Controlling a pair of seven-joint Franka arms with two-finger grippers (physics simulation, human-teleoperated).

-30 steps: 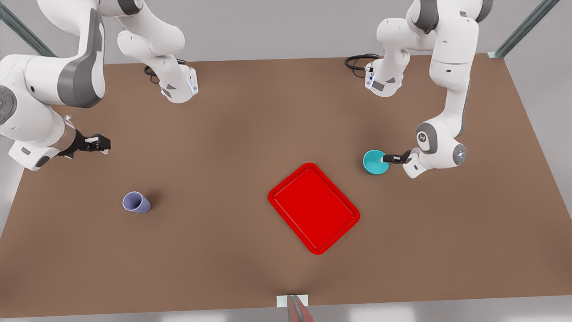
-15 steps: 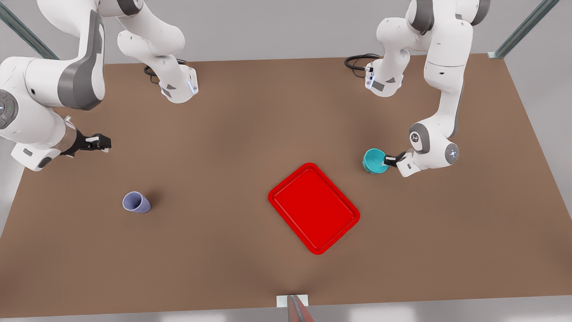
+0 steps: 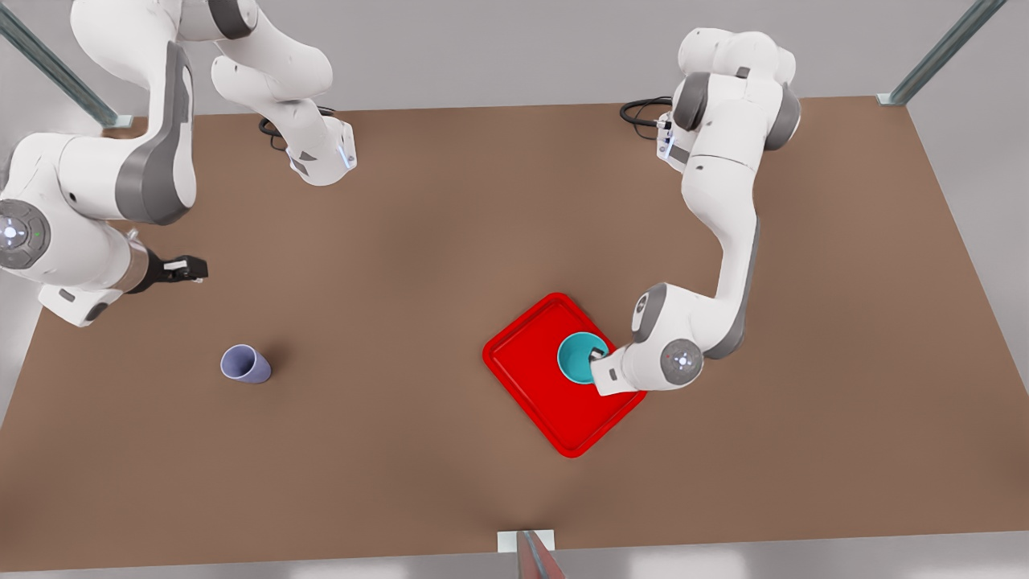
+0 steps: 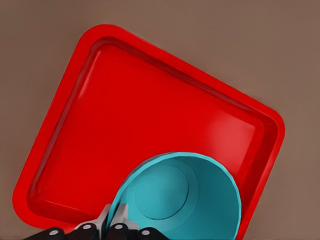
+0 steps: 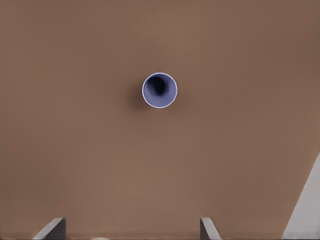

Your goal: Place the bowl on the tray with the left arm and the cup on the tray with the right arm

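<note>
The teal bowl (image 3: 580, 357) is over the red tray (image 3: 537, 378), near the tray's edge on the front view's right. My left gripper (image 3: 597, 353) is shut on the bowl's rim; in the left wrist view the bowl (image 4: 185, 200) sits against the fingers (image 4: 118, 220) with the tray (image 4: 125, 115) beneath it. I cannot tell whether the bowl rests on the tray or hangs just above it. The lavender cup (image 3: 245, 363) stands upright on the table at the front view's left. My right gripper (image 3: 190, 269) waits open, behind the cup and apart from it. The right wrist view shows the cup (image 5: 159, 90) from above.
The brown table (image 3: 402, 241) carries both arm bases (image 3: 321, 157) (image 3: 691, 149) along its far edge, with black cables beside them. A small white bracket (image 3: 526, 540) sits at the middle of the near edge. Bare tabletop lies between the cup and the tray.
The left arm has swung the bowl from the table beside the tray to over the tray. The right arm shifted only slightly, and the cup has not moved.
</note>
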